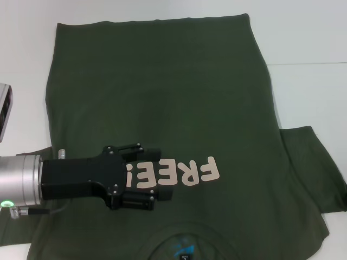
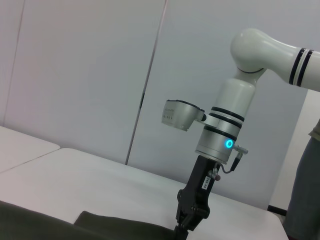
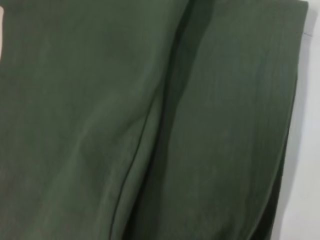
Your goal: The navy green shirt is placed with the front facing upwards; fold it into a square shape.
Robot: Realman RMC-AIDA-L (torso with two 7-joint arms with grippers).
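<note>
From the head camera we see the navy green shirt point(image 1: 162, 97) spread front up on a white table point(image 1: 314, 38), filling most of the frame, its hem toward twelve o'clock and its collar with the blue label point(image 1: 183, 248) at six o'clock. The pale letters "FREE!" point(image 1: 179, 172) lie below centre. One short sleeve point(image 1: 317, 173) spreads out at about four o'clock. The left gripper point(image 1: 165, 173) comes in from nine o'clock and hovers over the start of the lettering; its black fingers point(image 1: 146, 153) stand wide apart and hold nothing. A grey device edge point(image 1: 4, 111) shows at nine o'clock.

From the left wrist camera we see the right arm point(image 2: 227, 125), white with a blue glowing ring, reaching down so that the right gripper point(image 2: 185, 231) meets a dark fold of the shirt at six o'clock. Its fingers are nearly shut, but we cannot tell whether they grasp cloth.

From the right wrist camera we see only shirt fabric with a long crease, and a strip of table at three o'clock.

We see no containers.
</note>
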